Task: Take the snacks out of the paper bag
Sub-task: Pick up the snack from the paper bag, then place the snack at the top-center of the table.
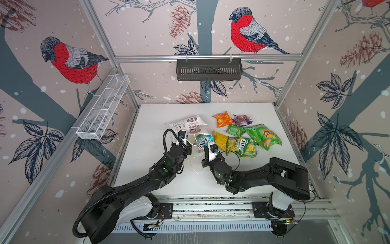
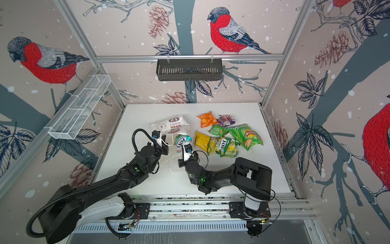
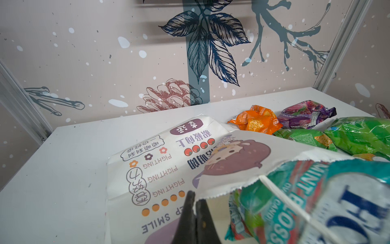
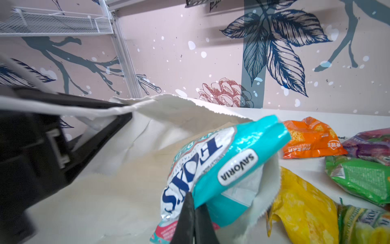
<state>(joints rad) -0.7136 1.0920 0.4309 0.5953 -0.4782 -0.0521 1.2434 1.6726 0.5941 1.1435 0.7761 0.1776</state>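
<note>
Seen from above, the paper bag lies on its side in the middle of the worktop. Its mouth faces the near right, and the teal packet pokes out of it. Loose to the right are the orange packet and purple packet at the far end. The small green packet and Lay's bag lie nearer. Nearest are the yellow packet and the green-yellow multi-pack. In both top views the left fingers are at the bag's rim and the right fingers at the teal packet.

The left wrist view settles one grip. The left fingers are pinched narrow on the bag's serrated rim, just beside its printed cartoon girl. Only the right wrist view looks into the bag's mouth. There the upper rim is held lifted, and the right fingers are closed tight on the teal packet's near edge. The packet lies partly inside the bag and partly out over the lower rim.
</note>
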